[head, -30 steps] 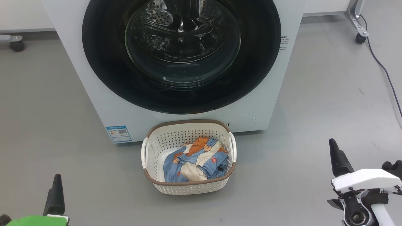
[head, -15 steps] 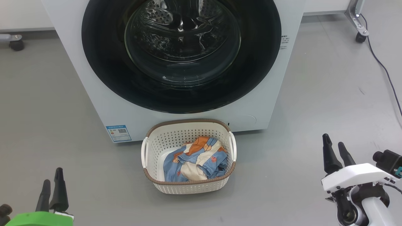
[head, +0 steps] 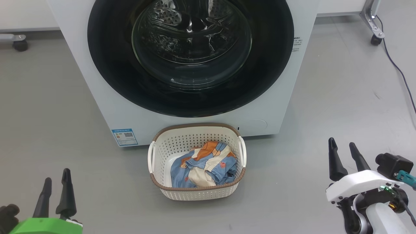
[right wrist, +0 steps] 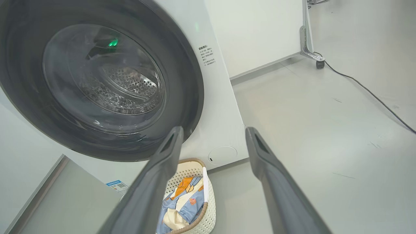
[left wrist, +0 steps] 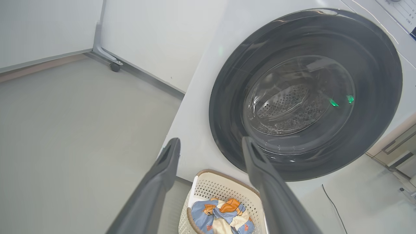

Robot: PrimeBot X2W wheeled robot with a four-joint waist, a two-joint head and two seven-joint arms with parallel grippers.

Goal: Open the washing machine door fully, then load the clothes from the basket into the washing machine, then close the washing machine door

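**Door Shut, Laundry Waiting in the Basket**

We face the washing machine [head: 97,97], a white box standing on the grey floor [head: 48,113] at the far side of the scene. Its door [head: 107,65] lies closed, flush against the front. The wide black rim rings a clear glass bowl, and through it we make out the holed steel drum [head: 165,14]. A blue sticker [head: 124,137] sits at the machine's lower left corner and a round cover [head: 257,124] at its lower right.

The basket [head: 195,125] stands on the floor just in front of the machine, centred below the door. Its far rim is near or touching the front panel; we cannot tell which. The clothes [head: 204,164] lie crumpled inside it, toward its right half: blue fabric with orange and cream patches. A bare strip of the basket's floor shows on the left.

Our left gripper [head: 57,174] hovers at the near left, well apart from the basket, its jaws spread and holding nothing. Our right gripper [head: 342,141] hovers at the near right, also well apart from the basket, jaws released and empty. In both wrist views the two dark fingers [left wrist: 162,172] stand wide apart, pointing toward the door and the basket.

A dark cable [head: 395,65] trails across the floor at the far right, past a wheeled frame leg [head: 373,29].
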